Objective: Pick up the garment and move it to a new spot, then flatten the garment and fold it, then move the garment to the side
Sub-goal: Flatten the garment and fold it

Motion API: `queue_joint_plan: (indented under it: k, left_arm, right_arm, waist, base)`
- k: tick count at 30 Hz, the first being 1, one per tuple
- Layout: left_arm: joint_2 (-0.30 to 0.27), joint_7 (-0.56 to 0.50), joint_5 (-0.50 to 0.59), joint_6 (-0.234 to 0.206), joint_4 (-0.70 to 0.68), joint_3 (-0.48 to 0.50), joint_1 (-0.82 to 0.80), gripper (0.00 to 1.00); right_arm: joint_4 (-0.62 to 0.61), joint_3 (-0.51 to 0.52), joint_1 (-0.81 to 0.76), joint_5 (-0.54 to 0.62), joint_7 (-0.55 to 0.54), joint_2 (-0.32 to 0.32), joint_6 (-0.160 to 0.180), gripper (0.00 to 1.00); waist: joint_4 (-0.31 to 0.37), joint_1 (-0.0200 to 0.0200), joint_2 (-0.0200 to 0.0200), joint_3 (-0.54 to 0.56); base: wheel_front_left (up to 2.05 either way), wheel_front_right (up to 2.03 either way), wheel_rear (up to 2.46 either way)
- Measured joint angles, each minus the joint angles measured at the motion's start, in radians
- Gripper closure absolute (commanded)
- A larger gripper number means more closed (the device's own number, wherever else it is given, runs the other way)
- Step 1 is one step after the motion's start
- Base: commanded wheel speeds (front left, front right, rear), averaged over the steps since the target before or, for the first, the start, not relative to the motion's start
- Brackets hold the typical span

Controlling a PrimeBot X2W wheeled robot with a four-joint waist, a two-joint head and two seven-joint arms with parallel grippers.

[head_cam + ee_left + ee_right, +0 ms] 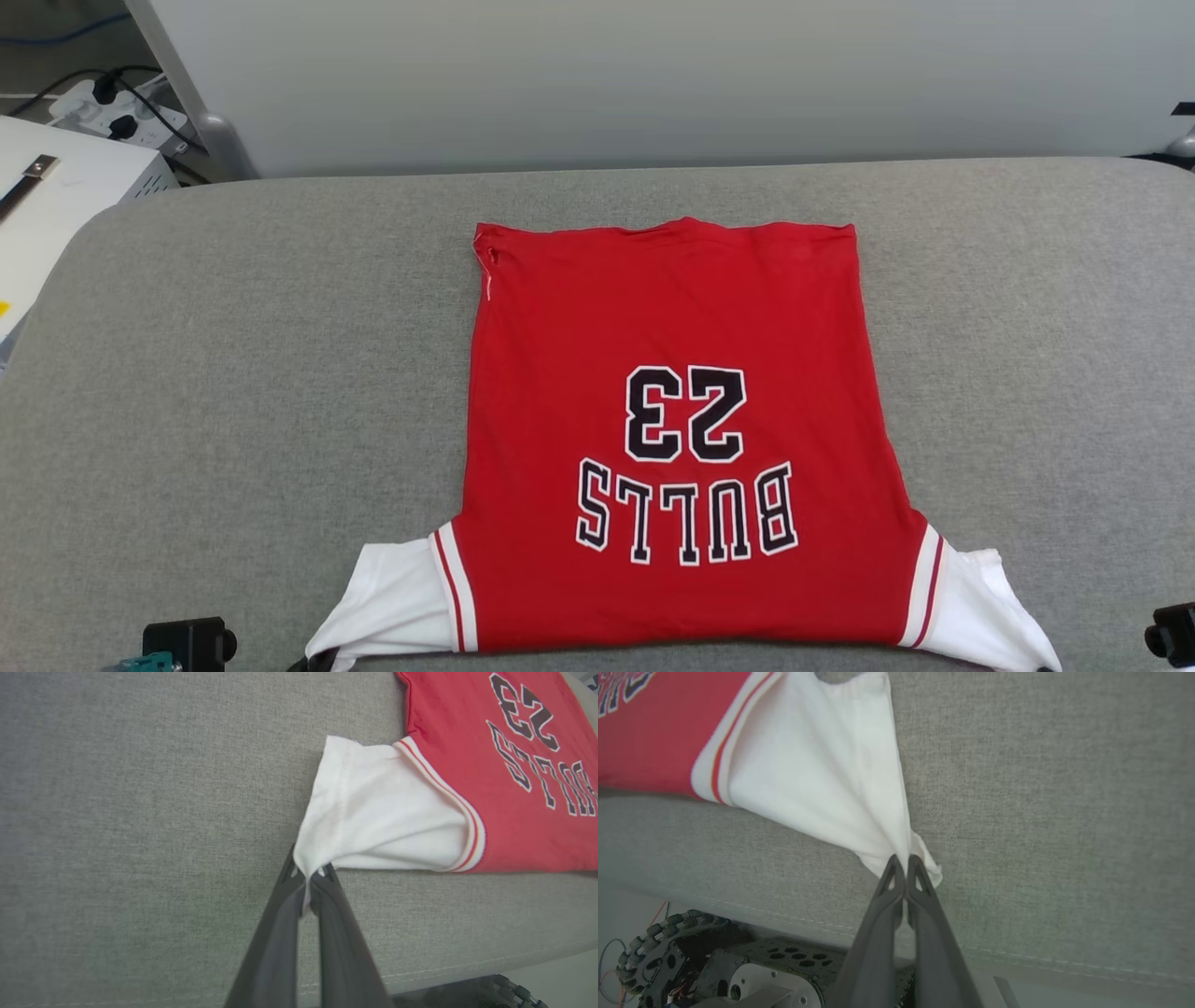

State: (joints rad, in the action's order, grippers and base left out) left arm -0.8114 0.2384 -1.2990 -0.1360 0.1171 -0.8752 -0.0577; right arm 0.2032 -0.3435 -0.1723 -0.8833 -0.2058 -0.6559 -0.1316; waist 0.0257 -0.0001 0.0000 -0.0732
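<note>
I hold the jersey T-shirt (672, 420) by both white sleeves so that its red body lies stretched flat, lettering up and hem away from me, mid-way across the grey fabric surface (233, 373), shoulders at the near rim. The left gripper (308, 876) has its fingers pinched together on the tip of the left sleeve (373, 812), reaching in low over the near edge. The right gripper (903, 870) mirrors it, clamped on the right sleeve (822, 765), cloth drawn taut. I judge this to be the flattening step

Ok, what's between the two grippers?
The jersey: wrist views show the left gripper and right gripper each shut on a white sleeve corner; head view shows its red body between.
</note>
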Motion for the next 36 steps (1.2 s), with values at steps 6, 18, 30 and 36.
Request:
queue_joint_plan:
  k: [6,18,30,36]
  left_arm:
    - [0.014,0.008,0.030,-0.004,-0.007,0.014,-0.022,1.00]
    - [0.057,0.017,0.177,-0.068,-0.118,0.086,-0.167,1.00]
    - [0.149,0.017,0.320,-0.070,-0.170,0.098,-0.295,1.00]
    - [0.187,0.017,0.350,-0.057,-0.159,0.107,-0.326,1.00]
  right_arm:
    - [-0.050,0.092,0.033,0.051,-0.026,0.019,0.000,0.00]
    - [-0.187,0.312,0.420,0.185,-0.120,0.034,0.000,0.00]
    - [-0.007,0.168,0.959,0.209,-0.644,-0.001,0.000,0.00]
    - [0.161,0.144,1.124,0.258,-0.833,0.041,0.000,0.00]
  waist:
    - [-0.005,0.0000,0.0000,-0.024]
    - [-0.037,0.0000,0.0000,-0.138]
    - [-0.125,0.0002,0.0000,-0.315]
    - [-0.169,0.0002,0.0000,-0.394]
  base:
    - [0.00,0.00,0.00]
    - [0.00,0.00,0.00]
    - [0.00,0.00,0.00]
    - [0.00,0.00,0.00]
